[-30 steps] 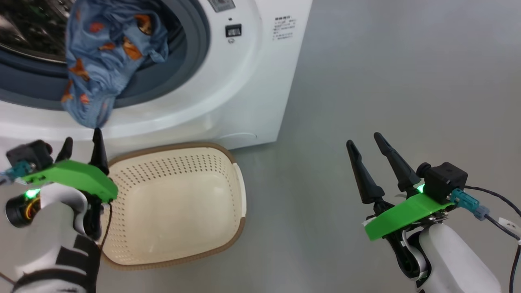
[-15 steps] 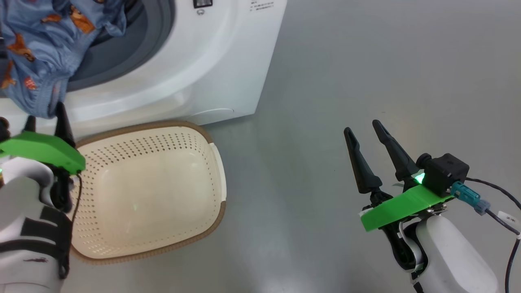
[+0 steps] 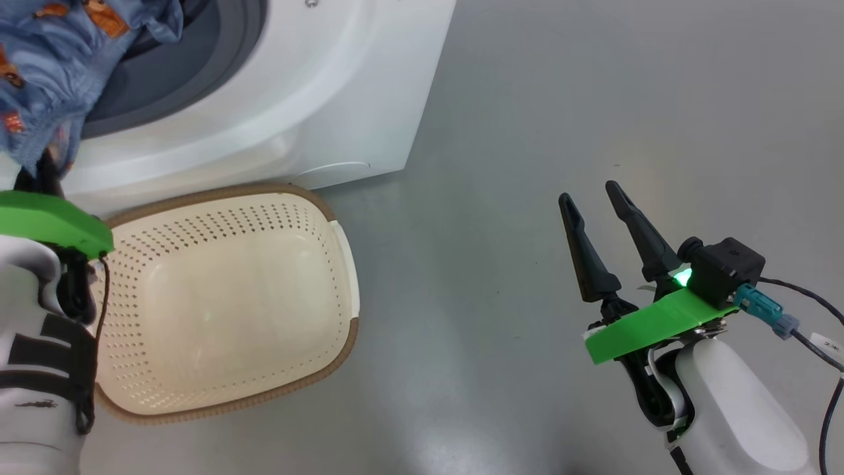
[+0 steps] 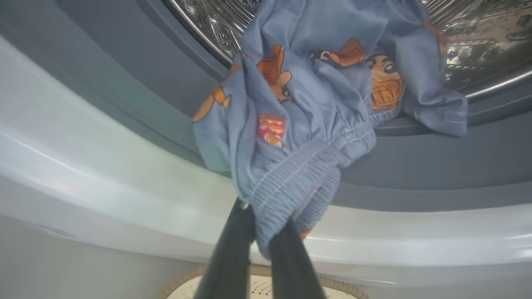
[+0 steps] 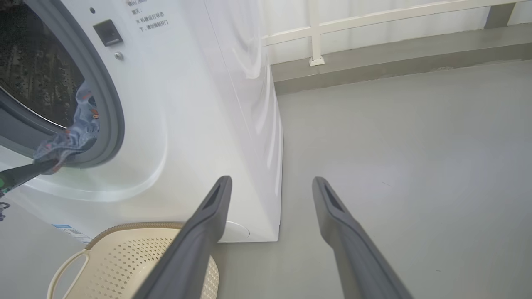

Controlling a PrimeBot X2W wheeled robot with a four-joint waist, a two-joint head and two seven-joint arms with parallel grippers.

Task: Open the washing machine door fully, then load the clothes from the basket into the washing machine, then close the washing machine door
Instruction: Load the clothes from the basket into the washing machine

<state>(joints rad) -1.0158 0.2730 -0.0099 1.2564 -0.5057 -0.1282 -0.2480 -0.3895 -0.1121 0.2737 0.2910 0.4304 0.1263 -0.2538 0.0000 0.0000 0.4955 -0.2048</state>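
Now, left gripper (image 4: 266, 226): jaws nearly closed, pinching the gathered elastic hem of a blue garment (image 4: 316, 124) with orange prints. Cloth rises from the jaws and drapes over the grey rubber ring (image 4: 415, 170) just beyond them. Its far end lies into the steel drum (image 4: 478, 37); the near end hangs outside the mouth. White front of the washing machine (image 3: 343, 86) curves under and behind the fingers. Basket (image 3: 343, 277) sits below the jaws, on the floor against the machine's foot; nothing lies in the part seen. Right gripper (image 3: 590, 194): jaws well apart, holding nothing, over bare grey floor (image 3: 593, 99), well away from cloth and machine mouth. Progress, as judged: mouth stands uncovered, so opening the door looks done. Basket looks emptied, so loading is near its end, with this piece only half in. Left to do: get the hem past the ring, withdraw, close the door
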